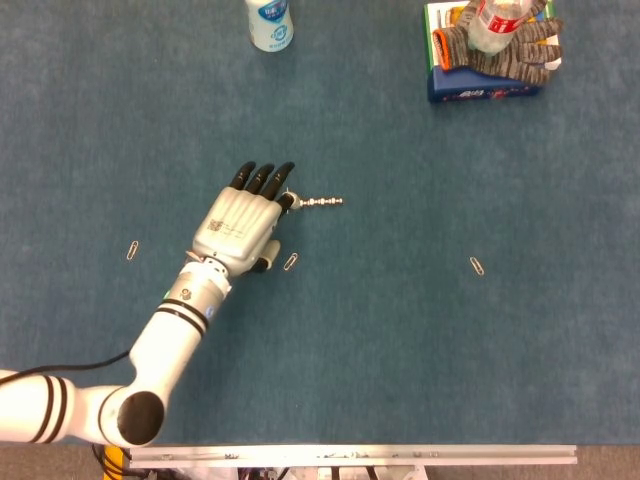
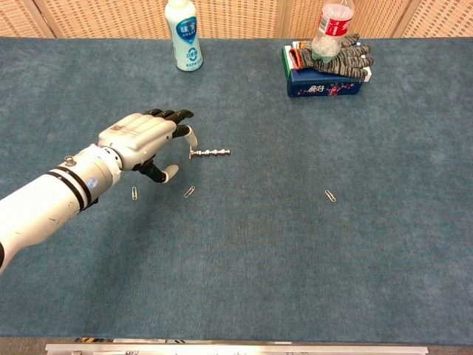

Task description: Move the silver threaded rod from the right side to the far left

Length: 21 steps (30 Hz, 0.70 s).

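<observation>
The silver threaded rod (image 1: 318,203) (image 2: 212,152) lies flat on the blue cloth, a little left of the table's middle. My left hand (image 1: 243,220) (image 2: 144,140) hovers at the rod's left end, palm down. Its fingers are spread, with the thumb apart and below them. One fingertip hangs just above the rod's left tip, and nothing is held. From overhead the fingertips cover that end of the rod. My right hand shows in neither view.
A white bottle (image 1: 270,22) (image 2: 183,35) stands at the back left. A blue box (image 1: 480,90) (image 2: 325,83) at the back right carries a grey glove and a plastic bottle. Paper clips (image 1: 291,261) (image 1: 132,250) (image 1: 478,266) lie scattered on the cloth.
</observation>
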{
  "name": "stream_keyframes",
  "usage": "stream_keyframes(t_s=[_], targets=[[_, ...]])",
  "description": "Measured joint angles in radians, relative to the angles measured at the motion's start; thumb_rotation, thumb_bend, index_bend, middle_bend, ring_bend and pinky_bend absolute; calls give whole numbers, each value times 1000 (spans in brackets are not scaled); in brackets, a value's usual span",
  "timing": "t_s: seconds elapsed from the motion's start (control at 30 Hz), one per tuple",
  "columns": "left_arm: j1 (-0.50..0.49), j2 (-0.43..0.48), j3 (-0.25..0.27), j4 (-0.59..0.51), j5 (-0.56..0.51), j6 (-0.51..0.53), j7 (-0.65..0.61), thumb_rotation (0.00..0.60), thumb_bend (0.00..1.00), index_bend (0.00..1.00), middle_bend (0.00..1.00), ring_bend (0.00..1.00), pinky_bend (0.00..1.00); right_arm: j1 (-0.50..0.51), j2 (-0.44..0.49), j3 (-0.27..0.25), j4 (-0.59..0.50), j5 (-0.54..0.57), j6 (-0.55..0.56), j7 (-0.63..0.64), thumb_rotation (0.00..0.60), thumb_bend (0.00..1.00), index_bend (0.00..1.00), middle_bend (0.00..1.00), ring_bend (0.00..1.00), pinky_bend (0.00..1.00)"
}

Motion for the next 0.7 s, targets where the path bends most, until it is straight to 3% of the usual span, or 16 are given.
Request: stream_keyframes(t_s=[0.7], targets=[[-30, -148, -102, 62, -111, 85, 55, 600, 305, 339, 0, 0, 0, 3, 2, 7, 19, 9, -10, 35, 600, 169, 211, 113, 0, 1]])
